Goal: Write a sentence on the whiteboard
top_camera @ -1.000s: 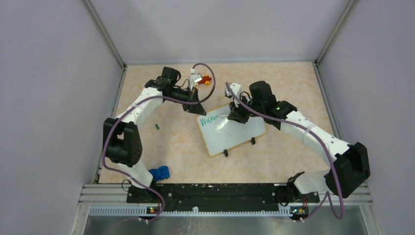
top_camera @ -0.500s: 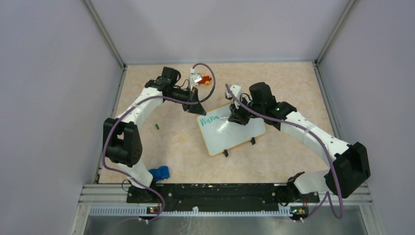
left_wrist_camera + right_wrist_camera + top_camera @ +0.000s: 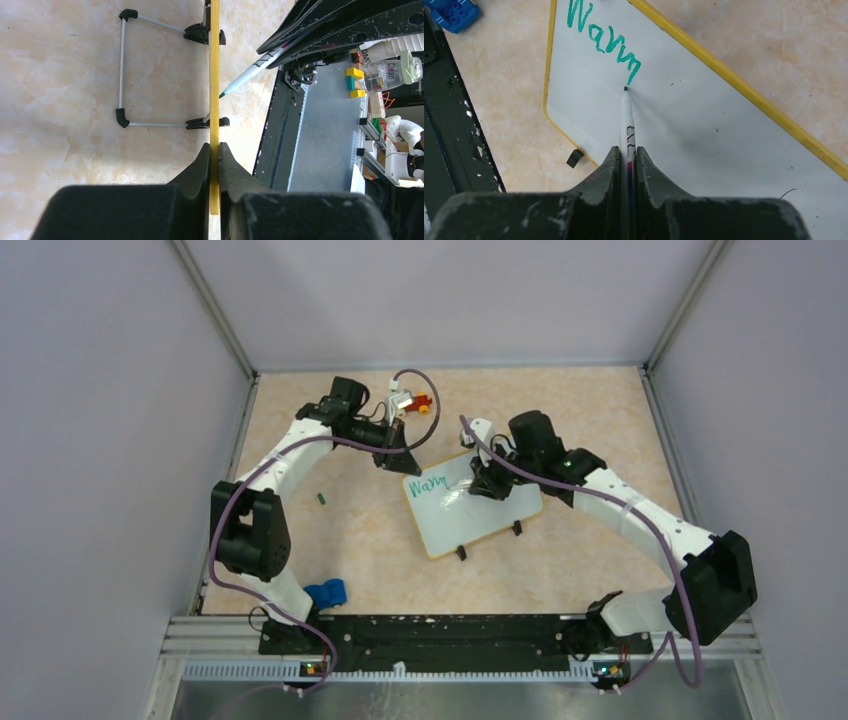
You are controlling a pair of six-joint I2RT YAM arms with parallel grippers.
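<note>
**Table contents, left to right**

1. Small green piece (image 3: 322, 498). Lay on the table well to the left of the board; too small to identify.
2. Blue block (image 3: 326, 593). Sat near the left arm's base, well apart from the work.
3. Left gripper (image 3: 214, 150). Jaws were drawn in tight on the yellow rim at the board's far-left corner, pinching it from both faces.
4. Red and orange toy (image 3: 424, 405). Rested at the far side of the table, beyond the board.
5. Whiteboard (image 3: 480, 518). Stood mid-table between the two arms, turned askew and tilted back on a wire prop (image 3: 122, 65) with black feet.
6. Sentence (image 3: 604, 42). One green word, "Warm", ran across the board's upper left; the rest of the white face was bare.
7. Marker (image 3: 627, 120). Its tip met the board at the foot of the last stroke of the "m".
8. Right gripper (image 3: 627, 152). Fingers were narrow and closed on the marker's barrel.

**Step in hand (judged):** writing under way, the first word at or near its finish, most of the sentence yet to come.

**Next move calls for (judged):** lifting the tip clear and shifting right to leave a word gap. The tip should then touch down lightly while the left clamp braces the board against the push.
</note>
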